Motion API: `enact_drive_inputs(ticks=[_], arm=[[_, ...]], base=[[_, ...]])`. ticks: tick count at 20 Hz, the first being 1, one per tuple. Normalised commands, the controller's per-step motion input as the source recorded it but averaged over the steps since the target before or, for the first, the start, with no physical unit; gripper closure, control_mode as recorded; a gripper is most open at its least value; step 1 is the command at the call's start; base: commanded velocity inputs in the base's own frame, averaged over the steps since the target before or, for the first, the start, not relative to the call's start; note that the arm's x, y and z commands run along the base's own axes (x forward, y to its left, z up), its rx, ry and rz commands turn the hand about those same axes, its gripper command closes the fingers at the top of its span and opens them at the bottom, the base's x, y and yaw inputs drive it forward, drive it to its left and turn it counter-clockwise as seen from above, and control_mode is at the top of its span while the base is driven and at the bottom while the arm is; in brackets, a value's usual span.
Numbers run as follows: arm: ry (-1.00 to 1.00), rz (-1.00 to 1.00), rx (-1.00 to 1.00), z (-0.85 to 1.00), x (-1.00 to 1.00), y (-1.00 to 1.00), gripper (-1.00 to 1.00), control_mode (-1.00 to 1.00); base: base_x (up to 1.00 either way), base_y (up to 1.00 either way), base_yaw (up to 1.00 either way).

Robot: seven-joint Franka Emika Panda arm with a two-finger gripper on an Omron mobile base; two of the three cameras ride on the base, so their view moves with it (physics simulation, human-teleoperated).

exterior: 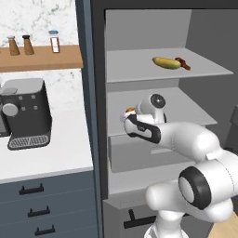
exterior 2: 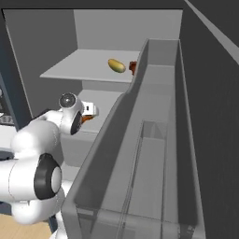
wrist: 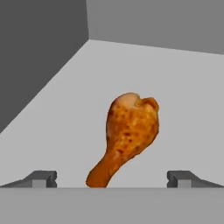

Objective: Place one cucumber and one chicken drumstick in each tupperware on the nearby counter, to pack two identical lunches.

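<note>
Left base view: the white arm reaches into an open grey fridge, its wrist over the middle shelf point(exterior: 195, 114). A speck of orange-brown, the chicken drumstick point(exterior: 129, 111), shows just beyond the wrist on that shelf. On the upper shelf point(exterior: 139, 62) lie a yellow-green oval item point(exterior: 166, 62) and, just beyond its right end, a dark red-brown item point(exterior: 182, 63); what either is cannot be told. To the left, the white desk point(exterior: 56, 153) over blue-grey drawers carries a dark coffee machine point(exterior: 25, 114). Above it, a wooden wall shelf point(exterior: 42, 58) bears two brown shakers point(exterior: 20, 45) and a small jar point(exterior: 54, 41).

Right base view: the fridge door, with its long grey bins point(exterior 2: 158, 140), fills the right side. The hand point(exterior 2: 93, 111) points into the middle shelf, with the drumstick's orange edge just beneath it.

Hand view: the drumstick point(wrist: 127, 133) lies on the pale shelf floor, thick end away, thin bone end towards the camera. The two fingertips point(wrist: 41, 178) stand fully spread, one well out on either side of the bone end, touching nothing and holding nothing.
</note>
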Motion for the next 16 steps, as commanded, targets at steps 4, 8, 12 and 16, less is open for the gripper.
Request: enact_drive_inputs(ticks=[4, 8, 12, 16], arm=[[0.00, 0.00, 0.00, -0.26, 0.26, 0.00, -1.00, -1.00], [0.00, 0.00, 0.00, -0.33, 0.14, 0.00, -1.00, -1.00], [0.00, 0.00, 0.00, -0.40, 0.07, 0.00, -1.00, -1.00], [-0.01, -0.02, 0.00, -0.44, 0.10, 0.00, -1.00, -1.00]], base=[[0.00, 0.00, 0.00], [0.00, 0.00, 0.00], [0.00, 0.00, 0.00], [0.00, 0.00, 0.00]])
